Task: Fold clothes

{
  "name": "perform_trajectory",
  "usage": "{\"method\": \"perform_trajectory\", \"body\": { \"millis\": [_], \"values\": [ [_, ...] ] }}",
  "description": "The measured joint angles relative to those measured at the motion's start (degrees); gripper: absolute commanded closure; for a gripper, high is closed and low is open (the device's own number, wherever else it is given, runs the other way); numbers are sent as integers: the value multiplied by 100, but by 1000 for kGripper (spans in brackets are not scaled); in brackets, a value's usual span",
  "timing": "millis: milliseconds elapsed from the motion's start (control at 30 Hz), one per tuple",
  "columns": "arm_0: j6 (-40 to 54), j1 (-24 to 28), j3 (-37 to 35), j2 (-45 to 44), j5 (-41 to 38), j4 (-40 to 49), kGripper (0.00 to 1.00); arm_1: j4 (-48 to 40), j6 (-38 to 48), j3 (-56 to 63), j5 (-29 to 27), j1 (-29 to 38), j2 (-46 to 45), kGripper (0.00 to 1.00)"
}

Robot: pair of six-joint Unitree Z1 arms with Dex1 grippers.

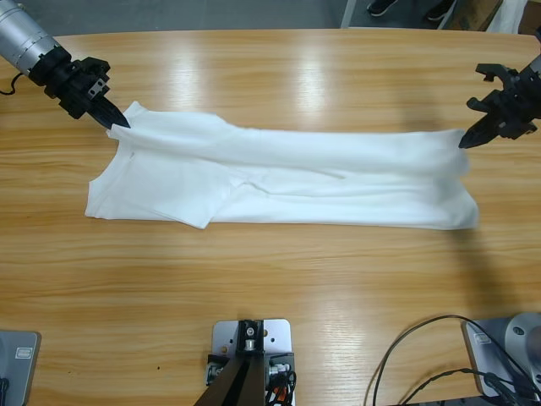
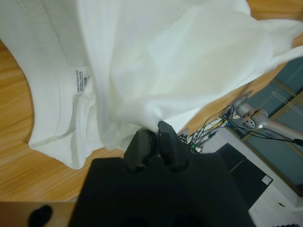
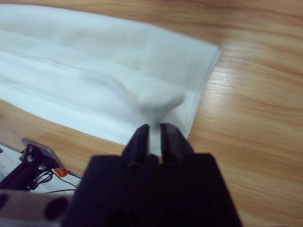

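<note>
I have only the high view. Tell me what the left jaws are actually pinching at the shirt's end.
Observer: The left gripper is shut on a bunch of fabric of the T-shirt, beside the collar.
Operator: Confirm that it's the neck end.
Observer: Yes, the neck label shows inside the collar in the left wrist view.
Operator: Now report the right side.
Observer: The right gripper is letting go of a small raised fold near the shirt's far corner, jaws opening.
</note>
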Motion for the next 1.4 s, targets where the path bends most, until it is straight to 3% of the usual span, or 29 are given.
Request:
{"method": "perform_trajectory", "body": {
  "millis": [400, 633, 733, 1000, 1400],
  "values": [
    [0, 33, 242, -104, 4, -181, 32, 15, 0, 133, 0, -7, 0, 4],
    [0, 149, 440, -440, 5, -393, 32, 14, 0, 119, 46, -8, 1, 68],
    [0, 148, 511, -478, 5, -520, 36, 14, 0, -30, 81, 1, 22, 139],
    [0, 128, 613, -478, 5, -667, 36, 88, 11, -639, 118, 358, 398, 151],
    [0, 128, 619, -478, 5, -737, 36, 88, 26, -588, 99, 412, 745, 156]
  ]
}}
